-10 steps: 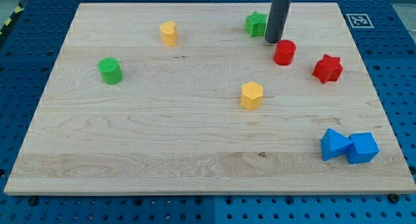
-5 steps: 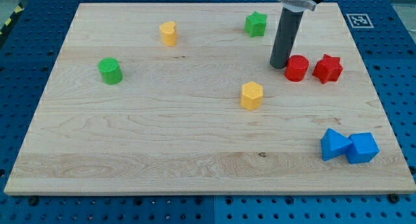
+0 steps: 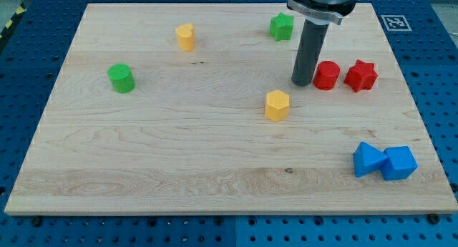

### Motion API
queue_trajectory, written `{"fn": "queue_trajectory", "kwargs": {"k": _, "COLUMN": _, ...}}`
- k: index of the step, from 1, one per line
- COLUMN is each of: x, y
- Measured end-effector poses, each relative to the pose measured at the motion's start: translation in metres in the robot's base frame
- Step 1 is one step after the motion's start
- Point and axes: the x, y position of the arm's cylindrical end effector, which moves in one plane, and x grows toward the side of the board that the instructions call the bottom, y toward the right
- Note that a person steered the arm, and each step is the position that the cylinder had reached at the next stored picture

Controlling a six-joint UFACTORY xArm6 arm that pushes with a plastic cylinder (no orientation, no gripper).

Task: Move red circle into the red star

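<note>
The red circle (image 3: 327,75) stands at the board's upper right, just left of the red star (image 3: 360,75); the two look to be touching or nearly so. My tip (image 3: 302,84) rests on the board just left of the red circle, with a narrow gap between them. The dark rod rises from there to the view's top.
A yellow hexagon block (image 3: 277,104) lies below left of my tip. A green star (image 3: 282,26) is above it near the top edge. A yellow block (image 3: 185,36) and a green cylinder (image 3: 122,78) are at left. Two blue blocks (image 3: 384,161) sit at lower right on the wooden board (image 3: 179,154).
The red circle was pushed right and down, up to the red star. My tip followed it, then backed off slightly to the left.
</note>
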Motion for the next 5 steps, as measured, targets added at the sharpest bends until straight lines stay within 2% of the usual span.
{"fn": "queue_trajectory", "kwargs": {"k": 2, "x": -0.001, "y": 0.003}}
{"fn": "queue_trajectory", "kwargs": {"k": 5, "x": -0.001, "y": 0.037}}
